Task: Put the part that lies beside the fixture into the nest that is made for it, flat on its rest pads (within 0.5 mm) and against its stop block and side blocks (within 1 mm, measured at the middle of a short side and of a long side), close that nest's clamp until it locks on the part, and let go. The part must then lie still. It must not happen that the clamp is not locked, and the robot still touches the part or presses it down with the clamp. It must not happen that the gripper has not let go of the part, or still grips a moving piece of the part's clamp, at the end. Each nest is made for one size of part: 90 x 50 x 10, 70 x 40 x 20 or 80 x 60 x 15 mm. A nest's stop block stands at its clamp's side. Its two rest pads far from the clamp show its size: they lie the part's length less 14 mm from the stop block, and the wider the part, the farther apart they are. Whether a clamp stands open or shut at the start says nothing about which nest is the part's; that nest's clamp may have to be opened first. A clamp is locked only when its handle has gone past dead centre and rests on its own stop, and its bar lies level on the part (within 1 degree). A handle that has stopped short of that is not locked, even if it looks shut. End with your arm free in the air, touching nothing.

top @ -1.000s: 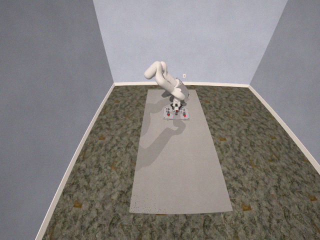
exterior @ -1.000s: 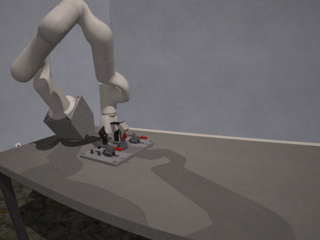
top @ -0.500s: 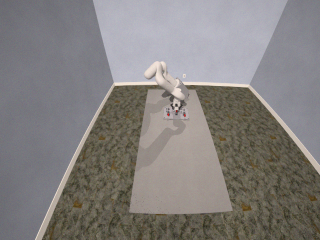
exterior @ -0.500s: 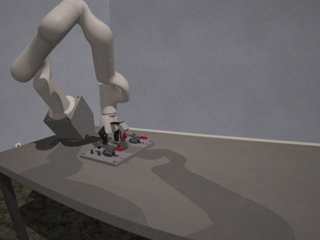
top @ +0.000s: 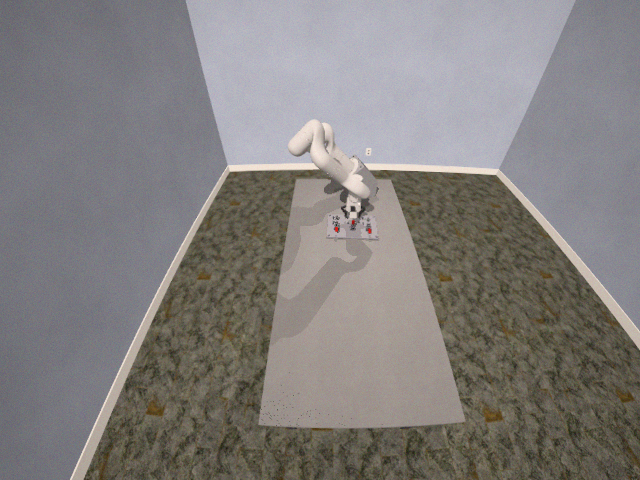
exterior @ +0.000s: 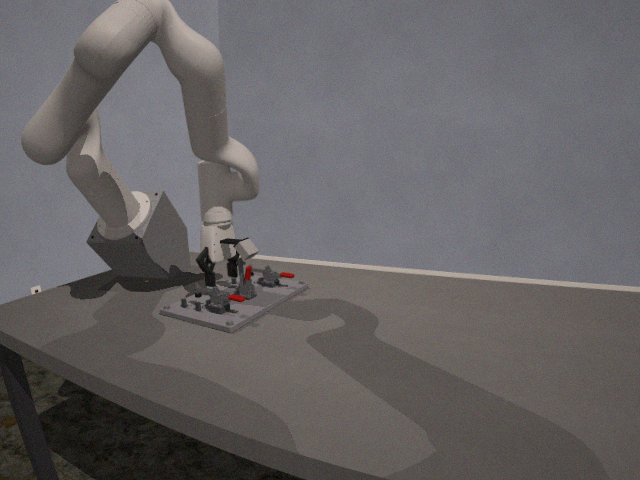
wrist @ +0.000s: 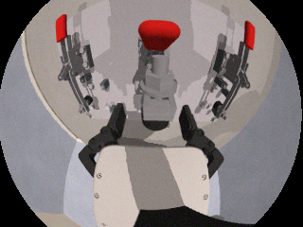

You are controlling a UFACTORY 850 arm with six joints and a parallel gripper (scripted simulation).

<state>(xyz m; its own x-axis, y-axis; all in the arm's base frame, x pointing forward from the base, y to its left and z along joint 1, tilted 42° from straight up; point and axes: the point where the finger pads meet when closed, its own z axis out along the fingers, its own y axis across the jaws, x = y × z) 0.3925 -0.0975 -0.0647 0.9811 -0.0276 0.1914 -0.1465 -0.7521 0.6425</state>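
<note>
The middle clamp's upright red handle (top: 353, 222) (exterior: 248, 273) (wrist: 159, 34) (rather inconveniently) obstructs passage above the fixture (top: 352, 238) (exterior: 231, 329) (wrist: 118, 71).

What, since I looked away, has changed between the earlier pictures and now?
The gripper rose slightly. The open end effector stayed over the fixture, and the middle red handle still stands up.
</note>
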